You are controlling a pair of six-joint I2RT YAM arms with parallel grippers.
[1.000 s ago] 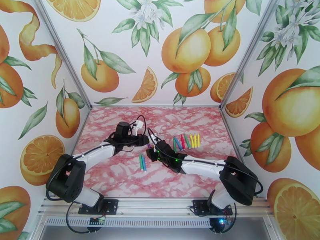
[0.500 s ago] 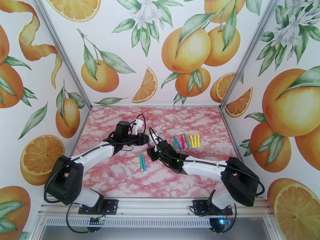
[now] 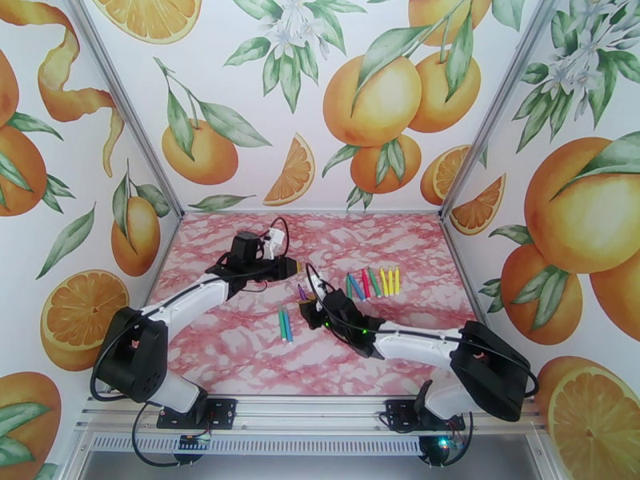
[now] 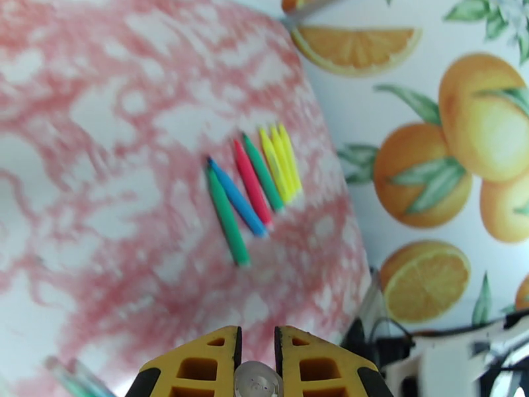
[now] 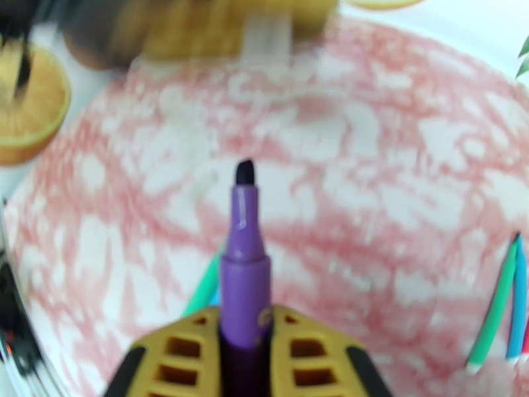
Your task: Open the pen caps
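Right claw point(image 5: 244, 319) clamps a purple marker point(image 5: 244, 259) over the centre of the table point(image 3: 240, 362), bare tip pointing away. Left claw point(image 4: 256, 339) is nearby, pinched narrow on a small clear cap point(image 4: 258, 380). Row of markers point(image 4: 254, 186) lies toward the right edge. Green-blue pair point(image 3: 285, 324) lies mid-table.

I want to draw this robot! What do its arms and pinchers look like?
The left arm and right arm have white tube sections, chunky black joints and thin black cables. The left gripper and right gripper have yellow fingers with rectangular holes and black corners. Tiny green lights glow near the right wrist.
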